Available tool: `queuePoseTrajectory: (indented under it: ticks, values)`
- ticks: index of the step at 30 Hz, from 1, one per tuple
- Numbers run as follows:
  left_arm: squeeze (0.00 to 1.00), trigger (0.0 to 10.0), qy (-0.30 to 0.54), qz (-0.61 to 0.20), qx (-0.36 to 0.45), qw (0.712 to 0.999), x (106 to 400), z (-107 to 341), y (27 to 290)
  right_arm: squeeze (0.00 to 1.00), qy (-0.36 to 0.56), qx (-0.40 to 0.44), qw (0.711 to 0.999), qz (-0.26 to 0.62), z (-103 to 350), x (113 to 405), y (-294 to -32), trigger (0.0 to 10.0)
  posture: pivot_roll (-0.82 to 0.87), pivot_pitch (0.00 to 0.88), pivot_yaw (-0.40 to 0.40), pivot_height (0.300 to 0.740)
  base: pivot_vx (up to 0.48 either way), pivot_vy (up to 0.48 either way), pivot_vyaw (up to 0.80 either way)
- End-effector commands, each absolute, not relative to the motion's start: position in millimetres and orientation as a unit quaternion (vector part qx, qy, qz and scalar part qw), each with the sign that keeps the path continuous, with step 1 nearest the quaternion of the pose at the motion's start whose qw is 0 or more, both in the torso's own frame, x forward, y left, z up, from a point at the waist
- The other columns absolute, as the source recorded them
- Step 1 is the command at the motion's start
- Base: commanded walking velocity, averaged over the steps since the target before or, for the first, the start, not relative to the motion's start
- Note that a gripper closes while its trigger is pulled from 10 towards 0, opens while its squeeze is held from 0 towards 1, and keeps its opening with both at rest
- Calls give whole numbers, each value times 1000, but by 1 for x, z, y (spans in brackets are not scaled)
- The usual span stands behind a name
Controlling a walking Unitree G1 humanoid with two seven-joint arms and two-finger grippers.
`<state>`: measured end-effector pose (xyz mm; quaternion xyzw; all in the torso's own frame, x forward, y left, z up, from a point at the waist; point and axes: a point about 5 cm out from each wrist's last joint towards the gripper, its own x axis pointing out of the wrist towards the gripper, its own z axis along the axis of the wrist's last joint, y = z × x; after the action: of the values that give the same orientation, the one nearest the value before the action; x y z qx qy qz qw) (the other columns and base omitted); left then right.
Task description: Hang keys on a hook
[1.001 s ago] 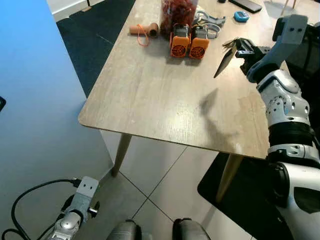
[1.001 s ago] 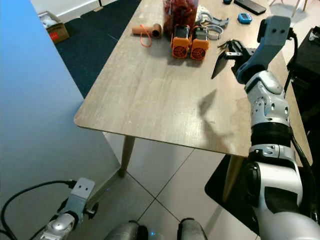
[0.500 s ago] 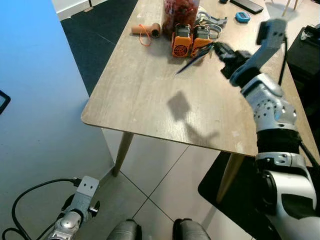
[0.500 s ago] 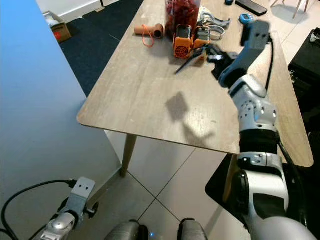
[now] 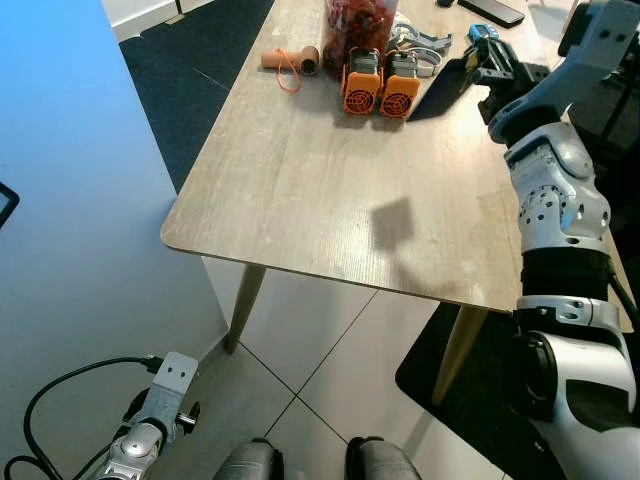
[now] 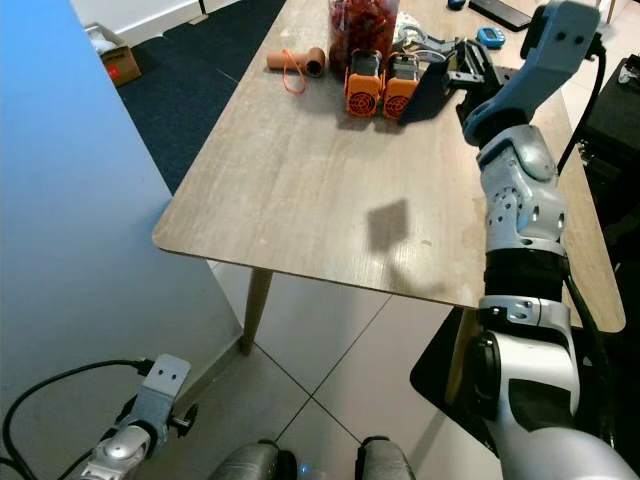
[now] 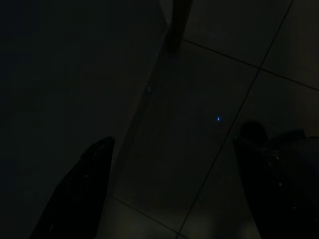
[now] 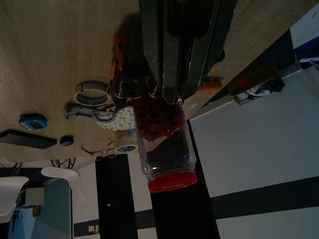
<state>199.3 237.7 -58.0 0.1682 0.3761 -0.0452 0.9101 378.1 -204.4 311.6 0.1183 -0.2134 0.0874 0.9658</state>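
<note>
Right gripper (image 6: 462, 72) raised over the far part of the light wood table (image 5: 300, 190), fingers pressed together on a key bunch with a dark flat tag (image 5: 440, 78) hanging off it, just beside two orange blocks (image 5: 380, 90) and a clear jar of red stuff (image 6: 358, 25). Left gripper (image 7: 169, 194) hangs low over tile floor (image 5: 310, 350), fingers spread.

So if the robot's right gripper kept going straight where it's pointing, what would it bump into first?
Probably the two orange boxes on the table, then the jar of red stuff just behind them. The right gripper points that way, fingers together. Depth is hard to judge.
</note>
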Motion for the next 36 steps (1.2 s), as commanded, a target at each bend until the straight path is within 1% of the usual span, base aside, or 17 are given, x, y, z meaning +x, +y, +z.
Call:
queuePoseTrajectory:
  ticks: [1,11,16,18,20,21,23,24,25,26,30,32,33,34,36]
  values:
    - [235,10000,392,-42,163,905,190,-63,240,0,-234,117,962,84,321,376,-205,10000,64,179,-30,740,0,0,0]
    - [235,10000,395,-42,163,903,187,-64,240,0,-256,120,957,63,327,373,-209,10000,63,178,-29,740,0,0,0]
    - [235,10000,395,-43,163,903,189,-64,240,0,-245,114,960,72,324,374,-207,10000,63,177,-27,740,0,0,0]
    - [235,10000,395,-44,162,903,190,-63,240,0,-192,89,971,114,312,377,-196,10000,63,176,-27,740,0,0,0]
    - [235,10000,395,-45,161,903,190,-63,240,0,-108,47,973,199,289,376,-178,10000,61,174,-26,740,0,0,0]
    - [235,10000,395,-45,161,903,190,-63,240,0,-108,47,973,199,289,376,-178,10000,61,174,-26,740,0,0,0]
    - [231,10000,396,-47,159,903,190,-63,240,0,-47,12,958,281,269,367,-163,10000,62,170,-28,740,0,0,0]
    - [235,10000,396,-48,158,903,190,-63,240,0,-32,-1,951,308,263,362,-159,10000,62,170,-28,740,0,0,0]
    - [235,10000,396,-48,158,903,190,-63,240,0,-32,-1,951,308,263,362,-159,10000,62,170,-28,740,0,0,0]
    - [235,10000,396,-50,155,904,191,-63,240,0,-3,-16,937,350,254,351,-156,10000,62,165,-29,740,0,0,0]
    - [235,10000,397,-51,153,904,191,-63,241,0,29,-35,925,378,245,341,-159,10000,59,159,-28,740,0,0,0]
    - [235,10000,397,-51,152,904,191,-63,241,0,33,-39,923,381,244,340,-160,10000,59,159,-28,740,0,0,0]
    - [235,10000,398,-53,151,903,190,-63,241,0,53,-52,915,397,239,334,-162,10000,57,157,-28,740,0,0,0]
    - [235,10000,398,-53,151,903,190,-63,241,0,53,-52,915,397,239,334,-162,10000,57,157,-28,740,0,0,0]
    - [235,10000,399,-56,150,903,190,-64,240,0,78,-66,905,412,235,327,-166,10000,58,154,-28,740,0,0,0]
